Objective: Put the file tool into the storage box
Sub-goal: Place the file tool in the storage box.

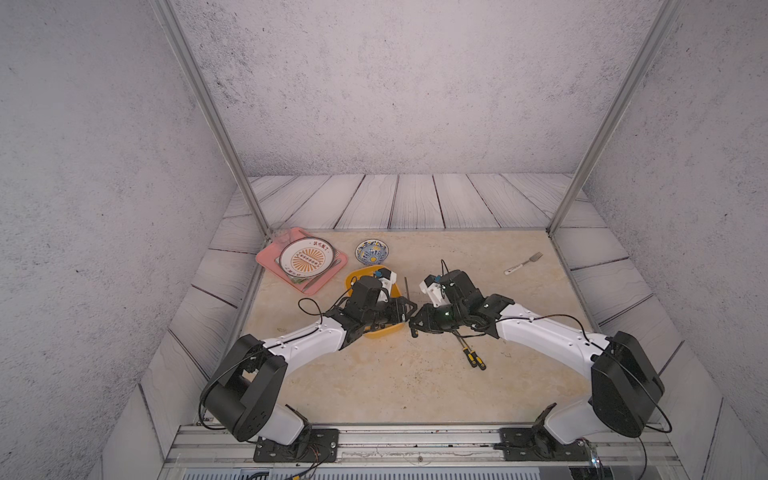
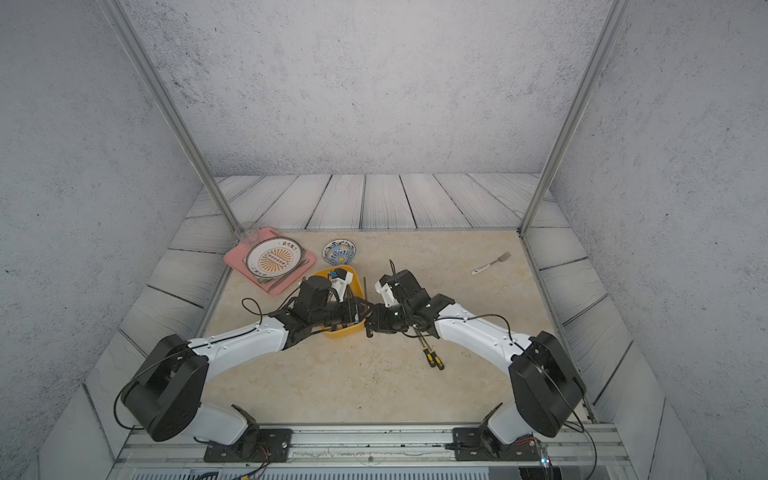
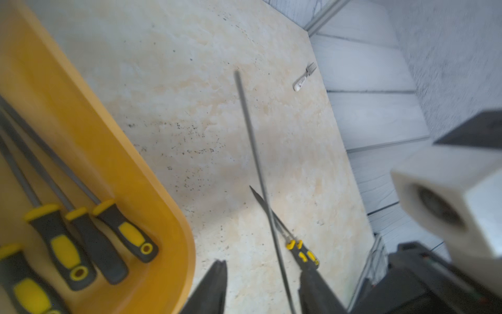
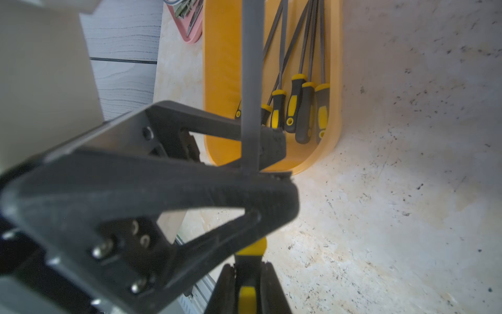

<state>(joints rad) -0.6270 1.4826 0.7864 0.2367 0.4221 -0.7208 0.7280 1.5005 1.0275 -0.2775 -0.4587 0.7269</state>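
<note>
The only lettering in view stands on the round plate [image 1: 306, 258] that lies on the pink tray [image 1: 266, 257]. In both top views a short run of red characters sits on the plate's white rim at its far right side, and a second, fainter run sits on the near rim. The strokes are too small to read; they are possibly Chinese characters. The files, yellow box, bowl, fork and arms bear no legible text, brand or number.

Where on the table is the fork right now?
In both top views the fork lies by itself on the beige tabletop, towards the back on the robot's right side, near the foot of the right metal frame post.
</note>
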